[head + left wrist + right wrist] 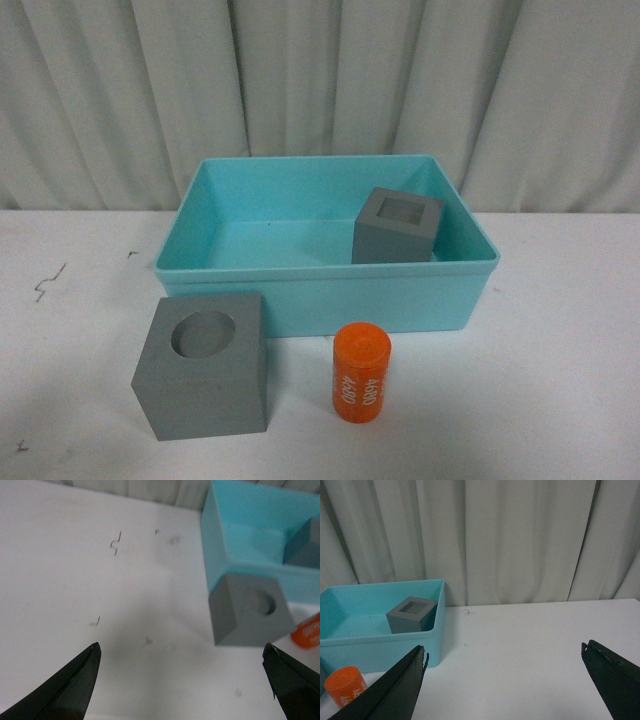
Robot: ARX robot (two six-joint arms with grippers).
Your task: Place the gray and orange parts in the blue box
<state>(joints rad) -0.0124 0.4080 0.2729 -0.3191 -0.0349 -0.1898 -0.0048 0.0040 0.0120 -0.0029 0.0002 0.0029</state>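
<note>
Gray cube with round recess: on white table, outside blue box, at 7 o'clock from it in front view, near its front-left corner. Orange cylinder: upright on table at 6 o'clock from box, just before its front wall, white digits toward camera. Gray cube with square recess: inside box, toward 4 o'clock corner, recess up. Left gripper: jaws wide apart, holding nothing, over bare table. Right gripper: jaws wide apart, nothing between them.

White table, scuffed; pleated pale curtain behind.
</note>
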